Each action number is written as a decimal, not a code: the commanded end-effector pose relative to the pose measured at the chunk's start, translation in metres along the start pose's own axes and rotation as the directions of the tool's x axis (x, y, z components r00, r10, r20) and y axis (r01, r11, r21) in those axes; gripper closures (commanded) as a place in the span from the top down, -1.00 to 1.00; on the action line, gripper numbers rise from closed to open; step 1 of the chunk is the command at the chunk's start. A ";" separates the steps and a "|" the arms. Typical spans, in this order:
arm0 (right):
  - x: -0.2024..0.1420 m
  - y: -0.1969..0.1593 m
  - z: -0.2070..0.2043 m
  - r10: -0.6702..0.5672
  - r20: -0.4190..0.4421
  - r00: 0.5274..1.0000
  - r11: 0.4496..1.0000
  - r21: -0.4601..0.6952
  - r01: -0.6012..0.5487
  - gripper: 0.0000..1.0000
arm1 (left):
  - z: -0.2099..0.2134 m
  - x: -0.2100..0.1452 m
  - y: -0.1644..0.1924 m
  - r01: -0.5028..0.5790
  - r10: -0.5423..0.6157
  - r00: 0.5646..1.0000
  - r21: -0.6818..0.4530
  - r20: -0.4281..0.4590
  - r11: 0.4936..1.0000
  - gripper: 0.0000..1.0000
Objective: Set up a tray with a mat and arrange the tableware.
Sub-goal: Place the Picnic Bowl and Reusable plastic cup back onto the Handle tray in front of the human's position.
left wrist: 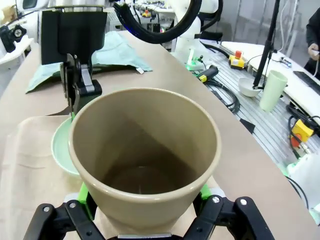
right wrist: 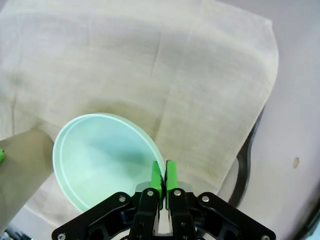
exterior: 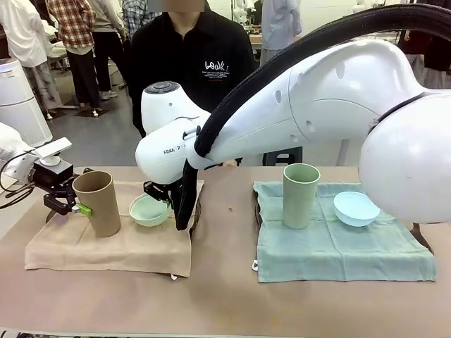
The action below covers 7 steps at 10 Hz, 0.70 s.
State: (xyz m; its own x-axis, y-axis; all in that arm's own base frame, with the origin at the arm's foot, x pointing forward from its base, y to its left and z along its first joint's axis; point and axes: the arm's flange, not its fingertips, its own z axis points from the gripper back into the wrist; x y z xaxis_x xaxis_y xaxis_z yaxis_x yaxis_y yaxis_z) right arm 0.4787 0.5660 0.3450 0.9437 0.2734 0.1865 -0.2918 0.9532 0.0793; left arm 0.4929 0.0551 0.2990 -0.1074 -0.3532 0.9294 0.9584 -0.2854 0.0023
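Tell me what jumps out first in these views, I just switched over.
The big white right arm sweeps across the front view, its right pincer pinched shut on the rim of the mint green bowl on the beige mat. Beside it, the left pincer grips the tan tumbler, which stands tilted. On the green mat to the right stand the pale green tumbler and the light blue bowl.

Glossy white rounded arm casings with recessed screw holes and a black ribbed cable sleeve; black linkage tool (right wrist: pixel 163 187) with silver bolts and green pads; person (exterior: pixel 192 60) in black printed top.
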 end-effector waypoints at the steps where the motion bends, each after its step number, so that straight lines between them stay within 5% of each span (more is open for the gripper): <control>1: -0.001 -0.001 -0.014 0.009 0.004 1.000 1.000 0.023 -0.009 -0.91 | 0.001 -0.001 0.005 0.041 -0.041 0.999 0.017 0.005 0.999 0.76; 2: -0.002 -0.002 -0.016 0.014 0.000 1.000 1.000 0.023 -0.014 -0.91 | 0.001 -0.004 0.006 0.042 -0.042 0.999 0.017 0.013 0.999 1.00; 3: -0.001 -0.002 -0.015 0.019 -0.007 1.000 0.999 0.028 -0.018 0.28 | 0.001 -0.004 0.005 0.043 -0.043 0.999 0.017 0.017 0.999 1.00; 4: -0.001 -0.002 -0.011 0.002 -0.007 1.000 1.000 0.005 -0.002 0.28 | 0.003 -0.002 0.005 0.045 -0.046 0.999 0.021 0.021 0.999 1.00; 5: 0.000 -0.002 -0.004 -0.009 -0.016 1.000 1.000 -0.006 0.008 0.68 | 0.007 0.001 0.004 0.044 -0.045 0.999 0.030 0.020 0.999 1.00; 7: -0.001 -0.007 0.018 -0.032 -0.020 0.999 0.999 -0.025 0.032 0.68 | 0.016 0.002 0.001 0.005 -0.005 1.000 0.023 -0.010 1.000 1.00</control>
State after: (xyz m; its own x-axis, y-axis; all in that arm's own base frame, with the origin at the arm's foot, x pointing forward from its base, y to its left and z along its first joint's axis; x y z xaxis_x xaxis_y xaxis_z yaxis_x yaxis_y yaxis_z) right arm 0.4812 0.5625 0.3453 0.9461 0.2725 0.1752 -0.2882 0.9549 0.0709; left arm 0.4989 0.0643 0.3008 -0.1190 -0.3535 0.9278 0.9620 -0.2722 0.0197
